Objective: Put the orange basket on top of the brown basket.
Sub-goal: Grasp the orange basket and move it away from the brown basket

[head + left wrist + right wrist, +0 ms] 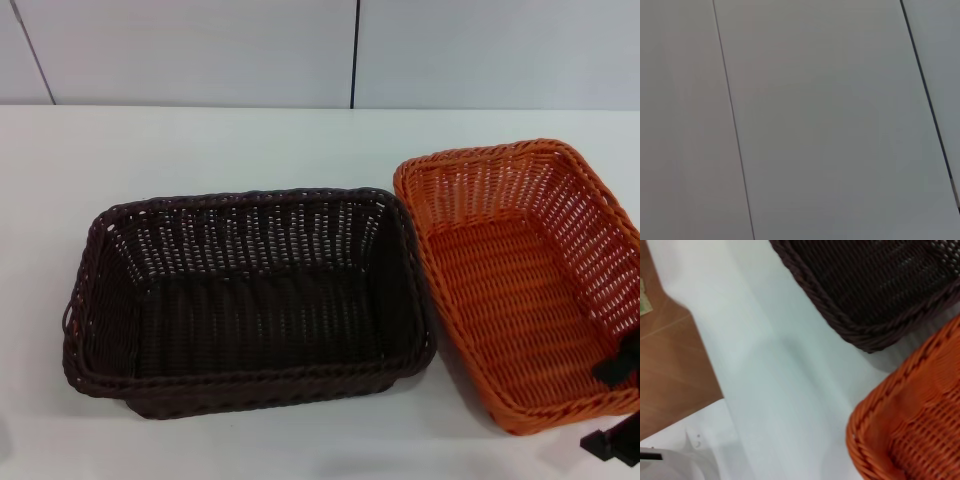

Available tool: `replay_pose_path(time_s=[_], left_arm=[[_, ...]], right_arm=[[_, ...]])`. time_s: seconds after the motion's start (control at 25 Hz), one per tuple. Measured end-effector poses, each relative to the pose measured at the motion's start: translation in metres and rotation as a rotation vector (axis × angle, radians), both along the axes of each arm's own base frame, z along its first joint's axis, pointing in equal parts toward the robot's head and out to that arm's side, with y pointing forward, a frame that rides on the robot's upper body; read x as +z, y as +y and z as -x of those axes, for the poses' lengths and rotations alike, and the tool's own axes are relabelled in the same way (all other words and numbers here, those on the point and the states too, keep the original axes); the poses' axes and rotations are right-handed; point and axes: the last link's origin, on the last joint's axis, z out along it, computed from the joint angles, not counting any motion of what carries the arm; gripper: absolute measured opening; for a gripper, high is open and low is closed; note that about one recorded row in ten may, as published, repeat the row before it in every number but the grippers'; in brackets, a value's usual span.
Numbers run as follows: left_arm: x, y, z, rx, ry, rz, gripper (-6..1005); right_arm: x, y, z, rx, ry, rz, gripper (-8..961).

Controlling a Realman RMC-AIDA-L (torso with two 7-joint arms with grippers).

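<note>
The orange basket (pixel 510 280) sits upright on the white table at the right. The brown basket (pixel 250 300) sits upright beside it in the middle, their rims almost touching. My right gripper (pixel 615 405) is at the orange basket's near right corner, with one black finger (pixel 617 362) inside the rim and the other outside, apart from each other. The right wrist view shows the near corners of the orange basket (pixel 920 430) and the brown basket (pixel 875 280). My left gripper is out of view; its wrist view shows only wall panels (pixel 815 125).
The white table (pixel 200 140) runs back to a pale panelled wall (pixel 200 50). In the right wrist view the table's edge (pixel 710 370) drops to a brown floor (pixel 670 365).
</note>
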Motion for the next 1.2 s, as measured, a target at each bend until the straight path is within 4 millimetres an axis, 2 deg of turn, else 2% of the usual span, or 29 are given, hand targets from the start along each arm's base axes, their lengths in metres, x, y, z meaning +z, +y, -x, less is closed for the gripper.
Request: replay_pose_path(time_s=[0.2, 0.64, 0.96, 1.2], left_arm=[[0.0, 0.0, 0.001, 0.002, -0.005, 0.003, 780], [-0.002, -0.002, 0.004, 0.015, -0.011, 0.016, 779], [-0.001, -0.003, 0.005, 0.019, -0.006, 0.019, 779], [0.0, -0.001, 0.007, 0.022, -0.004, 0.016, 778]], right_arm=[[-0.002, 0.006, -0.004, 0.01, -0.029, -0.01, 766], [-0.027, 0.022, -0.015, 0.012, -0.111, 0.036, 767], [-0.046, 0.031, -0.035, -0.036, -0.185, 0.065, 766], [-0.048, 0.036, -0.034, -0.014, -0.202, 0.038, 758]])
